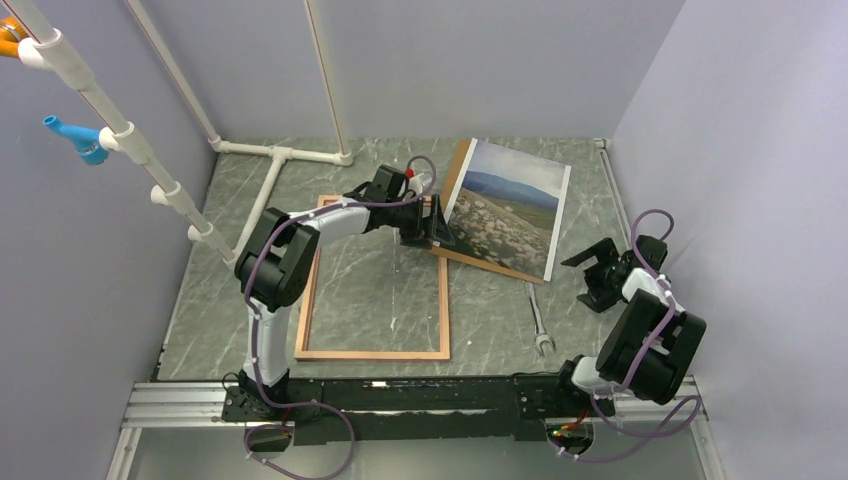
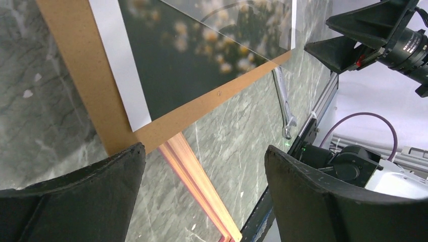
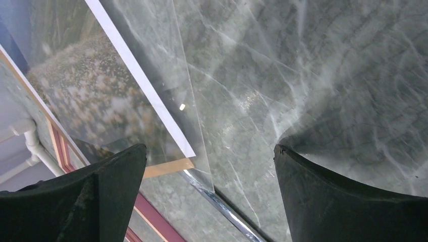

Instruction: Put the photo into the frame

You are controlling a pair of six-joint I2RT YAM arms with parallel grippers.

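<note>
The frame (image 1: 372,354) is laid flat and unfilled on the counter (image 1: 585,335). To its right, the right hand (image 1: 598,270) is held spread wide, touching nothing. Farther off, the left hand (image 1: 432,222) is set with its jaws parted at the corner of the backing board (image 1: 453,185), on which the photo (image 1: 505,205) lies. The pick-up is judged to be the step in hand. Next, the photo's edge must be pinched free of the board.

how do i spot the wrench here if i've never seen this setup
On the green marbled table, find the landscape photo right of the wooden frame. Just below its near corner in the top view lies the wrench, the only slim silvery metal thing there.
</note>
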